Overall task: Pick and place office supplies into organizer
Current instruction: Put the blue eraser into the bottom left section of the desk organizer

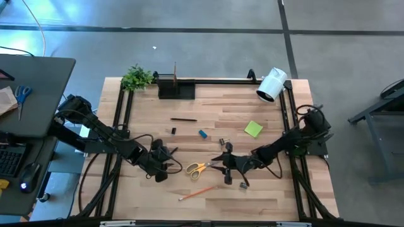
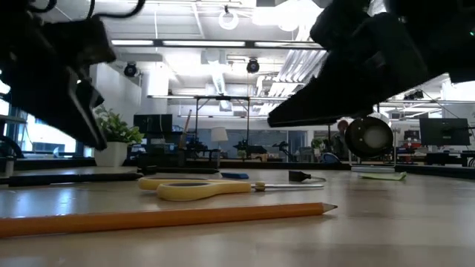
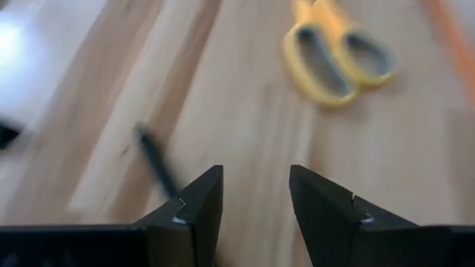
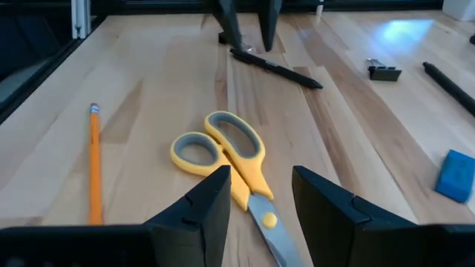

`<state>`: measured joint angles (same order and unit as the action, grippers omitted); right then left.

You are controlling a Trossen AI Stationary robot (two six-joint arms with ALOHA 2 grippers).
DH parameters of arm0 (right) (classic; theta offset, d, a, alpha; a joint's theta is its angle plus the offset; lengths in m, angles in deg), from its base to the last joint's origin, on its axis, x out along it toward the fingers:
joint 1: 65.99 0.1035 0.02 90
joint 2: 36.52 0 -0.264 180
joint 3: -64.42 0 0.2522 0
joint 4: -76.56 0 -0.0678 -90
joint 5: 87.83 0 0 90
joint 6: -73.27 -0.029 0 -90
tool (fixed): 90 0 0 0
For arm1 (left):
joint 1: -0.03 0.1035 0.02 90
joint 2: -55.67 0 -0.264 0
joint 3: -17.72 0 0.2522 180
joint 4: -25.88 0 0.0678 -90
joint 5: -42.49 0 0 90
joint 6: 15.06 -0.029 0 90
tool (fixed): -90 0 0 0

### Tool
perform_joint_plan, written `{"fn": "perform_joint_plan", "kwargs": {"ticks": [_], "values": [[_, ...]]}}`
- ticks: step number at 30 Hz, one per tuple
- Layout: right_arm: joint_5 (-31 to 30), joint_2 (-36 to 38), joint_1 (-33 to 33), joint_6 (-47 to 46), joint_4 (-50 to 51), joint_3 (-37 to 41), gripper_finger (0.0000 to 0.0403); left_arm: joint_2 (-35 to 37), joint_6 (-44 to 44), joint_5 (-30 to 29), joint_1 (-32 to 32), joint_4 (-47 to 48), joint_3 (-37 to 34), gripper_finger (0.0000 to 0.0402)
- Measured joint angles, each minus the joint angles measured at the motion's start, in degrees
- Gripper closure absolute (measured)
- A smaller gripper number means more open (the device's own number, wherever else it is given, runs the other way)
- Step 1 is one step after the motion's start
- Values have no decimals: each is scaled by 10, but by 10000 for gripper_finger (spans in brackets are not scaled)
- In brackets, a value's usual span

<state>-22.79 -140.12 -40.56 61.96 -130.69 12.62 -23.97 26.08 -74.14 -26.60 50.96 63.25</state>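
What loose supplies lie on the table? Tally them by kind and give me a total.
Scissors: 1
Pencil: 1
Pens: 2
Sticky pad: 1
Blue block: 1
Clips: 3, as far as the high view shows
Total: 9

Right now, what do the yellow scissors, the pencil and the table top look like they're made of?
Yellow-handled scissors: glossy yellow handles, probably plastic, with grey lining in the loops; the blades look like bare metal with a rivet. Orange pencil: painted shaft, likely wood, with a metal band near one end. Table top: light wood planks with visible grain and seams, smooth sheen, perhaps varnished.
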Motion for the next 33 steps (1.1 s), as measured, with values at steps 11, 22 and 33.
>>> {"fn": "perform_joint_plan", "kwargs": {"ticks": [11, 22, 33], "values": [[-114, 4, -26, -43, 42, -22, 263, 0, 4, -33, 0, 20, -1, 275], [-42, -54, -157, -38, 39, -71, 263, 0, -212, -34, 0, -273, 0, 275], [-77, -161, -179, -53, 57, -131, 263, 0, -256, -11, 0, -271, -1, 275]]}}
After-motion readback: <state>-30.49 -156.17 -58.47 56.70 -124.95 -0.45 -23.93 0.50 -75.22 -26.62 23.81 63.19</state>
